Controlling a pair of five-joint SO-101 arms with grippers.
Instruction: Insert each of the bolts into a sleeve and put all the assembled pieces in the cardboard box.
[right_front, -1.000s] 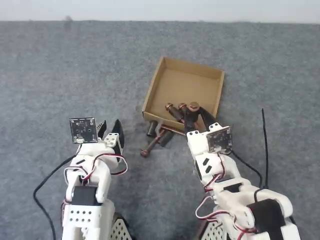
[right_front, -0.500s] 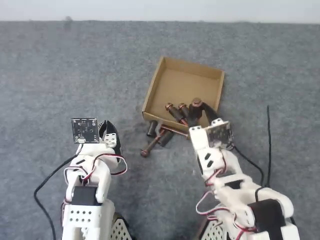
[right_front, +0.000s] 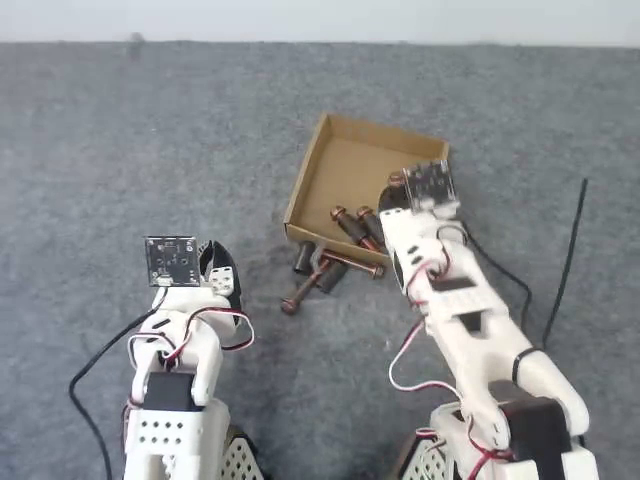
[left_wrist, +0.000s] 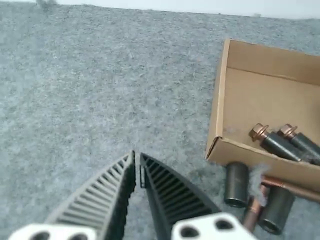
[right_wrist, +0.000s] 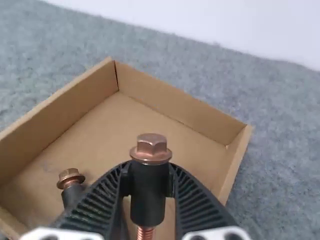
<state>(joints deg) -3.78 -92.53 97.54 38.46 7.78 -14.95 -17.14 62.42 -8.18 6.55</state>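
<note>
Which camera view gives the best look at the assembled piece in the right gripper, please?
The right wrist view: the assembled piece, bolt head atop dark sleeve, stands clamped in the right gripper above the cardboard box. In the high view the arm hides all but its bolt head.

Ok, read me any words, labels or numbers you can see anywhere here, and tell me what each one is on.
No text here can be read.
Cardboard box: plain walls and floor, no print.
Left wrist camera board and right wrist camera board: tiny marks, too small to read.
Sleeved bolt in the right gripper: no legible stamp on its head.
</note>
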